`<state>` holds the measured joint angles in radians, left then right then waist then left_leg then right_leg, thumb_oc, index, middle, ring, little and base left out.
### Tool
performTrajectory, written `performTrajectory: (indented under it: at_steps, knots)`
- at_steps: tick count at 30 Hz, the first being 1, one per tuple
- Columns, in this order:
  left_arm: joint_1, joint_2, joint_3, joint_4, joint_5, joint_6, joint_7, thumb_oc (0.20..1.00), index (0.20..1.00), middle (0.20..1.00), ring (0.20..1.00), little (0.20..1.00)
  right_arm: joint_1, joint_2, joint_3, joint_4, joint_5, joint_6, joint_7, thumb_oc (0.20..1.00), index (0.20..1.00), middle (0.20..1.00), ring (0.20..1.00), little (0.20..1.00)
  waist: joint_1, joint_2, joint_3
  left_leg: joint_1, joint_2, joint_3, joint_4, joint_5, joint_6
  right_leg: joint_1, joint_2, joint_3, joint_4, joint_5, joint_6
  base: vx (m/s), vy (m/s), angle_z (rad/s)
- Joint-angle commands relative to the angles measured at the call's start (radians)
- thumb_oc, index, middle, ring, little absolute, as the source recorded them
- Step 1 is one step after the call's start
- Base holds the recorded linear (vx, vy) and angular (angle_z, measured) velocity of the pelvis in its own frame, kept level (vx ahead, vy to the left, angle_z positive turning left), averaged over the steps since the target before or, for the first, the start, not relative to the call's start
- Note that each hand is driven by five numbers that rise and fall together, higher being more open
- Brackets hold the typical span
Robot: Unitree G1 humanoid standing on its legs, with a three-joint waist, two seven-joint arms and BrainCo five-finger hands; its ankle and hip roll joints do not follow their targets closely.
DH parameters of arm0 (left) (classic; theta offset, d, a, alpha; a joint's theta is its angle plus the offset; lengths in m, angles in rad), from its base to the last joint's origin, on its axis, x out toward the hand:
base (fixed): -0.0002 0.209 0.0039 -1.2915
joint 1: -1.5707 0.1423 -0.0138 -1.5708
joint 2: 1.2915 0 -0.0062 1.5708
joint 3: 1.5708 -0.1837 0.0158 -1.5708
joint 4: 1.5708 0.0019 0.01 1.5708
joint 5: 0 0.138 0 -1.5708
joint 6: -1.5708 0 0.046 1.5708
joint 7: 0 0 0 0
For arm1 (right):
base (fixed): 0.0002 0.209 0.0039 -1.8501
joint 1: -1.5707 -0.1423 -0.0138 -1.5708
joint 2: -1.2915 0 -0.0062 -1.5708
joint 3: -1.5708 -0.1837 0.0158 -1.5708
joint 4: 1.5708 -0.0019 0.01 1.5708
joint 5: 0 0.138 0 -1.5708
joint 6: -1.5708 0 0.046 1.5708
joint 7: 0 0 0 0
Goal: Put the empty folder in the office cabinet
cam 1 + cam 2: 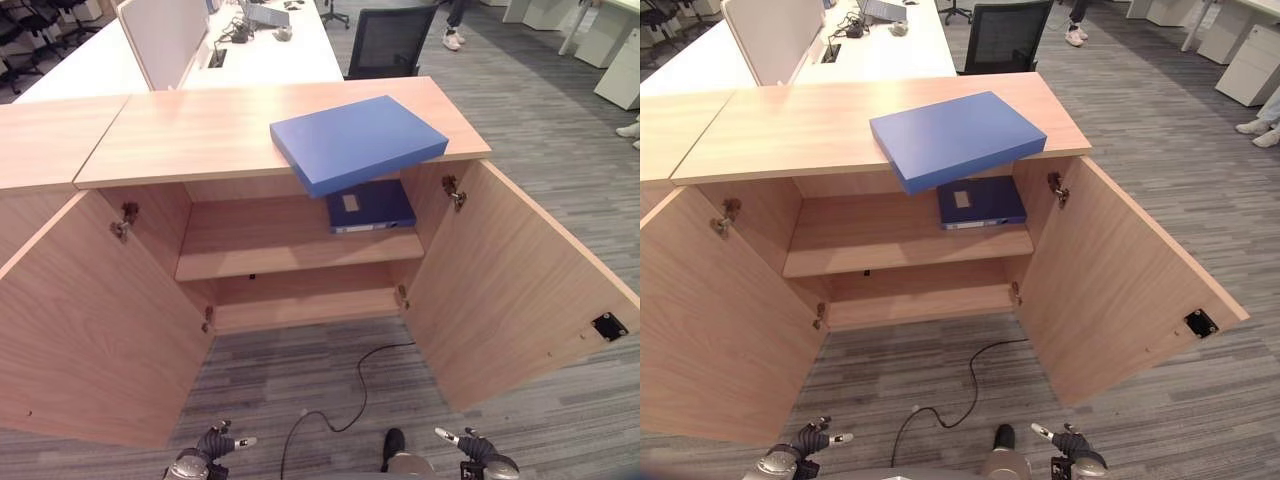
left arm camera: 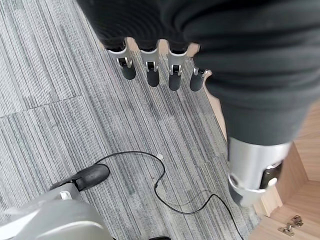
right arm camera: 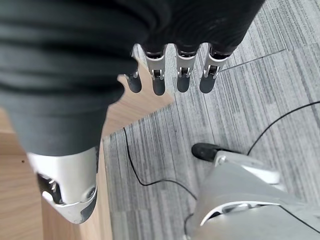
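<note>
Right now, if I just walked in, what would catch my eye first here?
Probably the big blue folder lying flat on the wooden cabinet top, one corner jutting out past the front edge. Below it both cabinet doors stand wide open, showing a second, darker blue folder lying on the upper shelf at its right end. The robot's left hand and right hand hang low and open, holding nothing.
</note>
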<state>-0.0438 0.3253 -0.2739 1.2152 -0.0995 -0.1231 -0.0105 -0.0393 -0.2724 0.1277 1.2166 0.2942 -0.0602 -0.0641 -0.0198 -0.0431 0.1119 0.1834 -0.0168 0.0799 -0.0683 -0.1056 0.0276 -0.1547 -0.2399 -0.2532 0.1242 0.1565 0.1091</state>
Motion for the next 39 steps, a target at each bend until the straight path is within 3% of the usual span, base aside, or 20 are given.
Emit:
performTrajectory:
  at_steps: [1, 6, 7, 11, 13, 14, 15, 17, 19, 20, 23, 24, 25, 26, 30, 33, 39]
  knots:
    - [-0.038, 0.017, 0.018, 0.006, 0.034, -0.014, 0.006, 1.000, 1.000, 1.000, 1.000, 1.000, -0.029, -0.017, 0.018, -0.032, 0.012, -0.021, -0.008, 1.000, 1.000, 1.000, 1.000, 1.000, -0.008, 0.024, 0.051, -0.041, 0.015, -0.049, -0.019, 0.012, -0.025, -0.024, 0.007, -0.029, 0.022, -0.036, 0.066, 0.24, -0.103, -0.01]
    - [-0.046, 0.011, 0.019, 0.020, 0.040, -0.016, 0.008, 1.000, 1.000, 1.000, 1.000, 1.000, -0.024, -0.021, 0.021, -0.040, 0.019, -0.021, -0.007, 1.000, 1.000, 1.000, 1.000, 1.000, -0.037, 0.028, 0.052, 0.011, 0.024, -0.071, -0.019, -0.028, -0.042, -0.054, 0.044, -0.010, -0.059, -0.013, 0.068, 0.23, -0.104, 0.00]
    - [-0.049, 0.006, 0.014, 0.019, 0.035, -0.020, 0.009, 1.000, 1.000, 1.000, 1.000, 1.000, -0.013, -0.026, 0.024, -0.044, 0.021, -0.024, -0.005, 1.000, 1.000, 1.000, 1.000, 1.000, -0.047, 0.033, 0.042, 0.026, 0.031, -0.077, -0.018, -0.041, -0.050, -0.046, 0.060, 0.017, -0.059, -0.019, 0.055, 0.23, -0.134, 0.34]
    - [-0.054, -0.005, 0.009, 0.004, 0.010, -0.023, 0.014, 1.000, 1.000, 1.000, 1.000, 1.000, -0.004, -0.043, 0.028, -0.053, 0.030, -0.031, 0.001, 1.000, 1.000, 1.000, 1.000, 1.000, -0.065, 0.047, 0.025, 0.007, 0.069, -0.073, 0.086, -0.065, -0.086, -0.015, 0.087, 0.025, -0.044, -0.072, 0.013, 0.22, -0.174, 0.07]
    - [-0.054, -0.008, 0.007, -0.001, 0.002, -0.023, 0.015, 1.000, 1.000, 1.000, 1.000, 1.000, -0.005, -0.048, 0.031, -0.052, 0.032, -0.031, 0.005, 1.000, 1.000, 1.000, 1.000, 1.000, -0.067, 0.052, 0.024, -0.015, 0.080, -0.065, 0.144, -0.054, -0.100, 0.002, 0.098, 0.023, -0.042, -0.094, -0.004, 0.09, -0.127, -0.01]
    - [-0.060, -0.011, 0.004, -0.007, -0.007, -0.024, 0.016, 1.000, 1.000, 1.000, 1.000, 1.000, -0.009, -0.051, 0.037, -0.053, 0.028, -0.032, 0.003, 1.000, 1.000, 1.000, 1.000, 1.000, -0.060, 0.055, 0.037, -0.052, 0.084, -0.065, 0.235, -0.017, -0.120, 0.024, 0.110, 0.026, -0.040, -0.108, -0.017, 0.01, -0.135, -0.08]
    - [-0.070, -0.012, -0.001, -0.018, -0.018, -0.023, 0.019, 1.000, 1.000, 1.000, 1.000, 1.000, -0.019, -0.057, 0.040, -0.052, 0.026, -0.031, -0.001, 1.000, 1.000, 1.000, 1.000, 1.000, -0.055, 0.041, 0.054, -0.131, 0.071, -0.081, 0.357, 0.042, -0.134, 0.033, 0.102, 0.026, -0.041, -0.111, -0.032, 0.02, -0.202, -0.05]
    - [-0.083, -0.012, -0.007, -0.026, -0.030, -0.023, 0.026, 1.000, 1.000, 1.000, 1.000, 1.000, -0.029, -0.066, 0.042, -0.057, 0.031, -0.030, -0.006, 1.000, 1.000, 1.000, 1.000, 1.000, -0.040, 0.012, 0.076, -0.219, 0.043, -0.106, 0.521, 0.096, -0.138, 0.055, 0.097, 0.033, -0.043, -0.128, -0.059, 0.06, -0.187, 0.06]
    - [-0.093, -0.015, -0.007, -0.027, -0.048, -0.022, 0.029, 1.000, 1.000, 1.000, 1.000, 1.000, -0.035, -0.070, 0.043, -0.053, 0.034, -0.026, -0.005, 1.000, 1.000, 1.000, 1.000, 1.000, -0.029, -0.004, 0.085, -0.297, 0.058, -0.091, 0.575, 0.096, -0.132, 0.080, 0.091, 0.040, -0.047, -0.151, -0.066, 0.19, -0.100, -0.02]
    - [-0.087, -0.017, -0.003, -0.028, -0.054, -0.021, 0.030, 1.000, 1.000, 1.000, 1.000, 1.000, -0.034, -0.075, 0.046, -0.047, 0.028, -0.023, -0.008, 1.000, 1.000, 1.000, 1.000, 1.000, -0.012, -0.012, 0.083, -0.353, 0.077, -0.081, 0.519, 0.083, -0.119, 0.111, 0.087, 0.049, -0.067, -0.162, -0.060, 0.28, -0.005, -0.03]
    - [-0.077, -0.021, -0.004, -0.023, -0.048, -0.018, 0.029, 1.000, 1.000, 1.000, 1.000, 1.000, -0.027, -0.078, 0.045, -0.042, 0.024, -0.024, -0.008, 1.000, 1.000, 1.000, 1.000, 1.000, 0.006, -0.006, 0.079, -0.355, 0.092, -0.081, 0.408, 0.073, -0.114, 0.144, 0.095, 0.063, -0.087, -0.178, -0.051, 0.21, 0.045, -0.13]
    - [-0.073, -0.022, -0.005, -0.021, -0.047, -0.016, 0.029, 1.000, 1.000, 1.000, 1.000, 1.000, -0.027, -0.079, 0.046, -0.041, 0.019, -0.024, -0.010, 1.000, 1.000, 1.000, 1.000, 1.000, 0.014, 0.004, 0.074, -0.364, 0.098, -0.096, 0.334, 0.092, -0.117, 0.154, 0.105, 0.068, -0.093, -0.184, -0.046, 0.49, 0.216, -0.41]
    - [-0.067, -0.021, -0.011, -0.007, -0.038, -0.009, 0.030, 1.000, 1.000, 1.000, 1.000, 1.000, -0.032, -0.085, 0.055, -0.032, 0.002, -0.020, -0.019, 1.000, 1.000, 1.000, 1.000, 1.000, 0.054, 0.032, 0.071, -0.406, 0.121, -0.148, 0.162, 0.199, -0.136, 0.210, 0.136, 0.096, -0.102, -0.221, -0.040, 0.47, 0.224, -0.46]
    - [-0.063, -0.020, -0.006, -0.005, -0.045, -0.015, 0.031, 1.000, 1.000, 1.000, 1.000, 1.000, -0.035, -0.079, 0.057, -0.036, 0.001, -0.020, -0.011, 1.000, 1.000, 1.000, 1.000, 1.000, 0.059, 0.036, 0.064, -0.377, 0.127, -0.152, 0.116, 0.191, -0.134, 0.218, 0.141, 0.111, -0.097, -0.230, -0.034, 0.52, 0.272, -0.50]
    - [-0.049, -0.020, -0.004, -0.010, -0.029, -0.016, 0.024, 1.000, 1.000, 1.000, 1.000, 1.000, -0.021, -0.060, 0.055, -0.038, -0.010, -0.023, -0.007, 1.000, 1.000, 1.000, 1.000, 1.000, 0.058, 0.032, 0.030, -0.327, 0.108, -0.165, 0.104, 0.172, -0.125, 0.242, 0.116, 0.126, -0.109, -0.221, -0.016, 0.20, 0.142, -0.60]
    - [-0.049, 0.001, -0.002, -0.025, -0.021, -0.017, 0.022, 1.000, 1.000, 1.000, 1.000, 1.000, -0.020, -0.028, 0.069, -0.050, -0.014, -0.018, 0.002, 1.000, 1.000, 1.000, 1.000, 1.000, 0.061, 0.018, 0.007, -0.266, 0.083, -0.135, 0.050, 0.157, -0.093, 0.237, 0.083, 0.153, -0.099, -0.208, 0.010, 0.20, 0.225, -0.07]
    - [-0.052, 0.011, 0.006, -0.020, -0.011, -0.018, 0.028, 1.000, 1.000, 1.000, 1.000, 1.000, -0.024, -0.005, 0.077, -0.056, -0.019, -0.016, 0.006, 1.000, 1.000, 1.000, 1.000, 1.000, 0.060, 0.007, -0.010, -0.235, 0.052, -0.108, 0.013, 0.137, -0.068, 0.225, 0.057, 0.172, -0.106, -0.180, 0.042, 0.08, 0.152, -0.01]
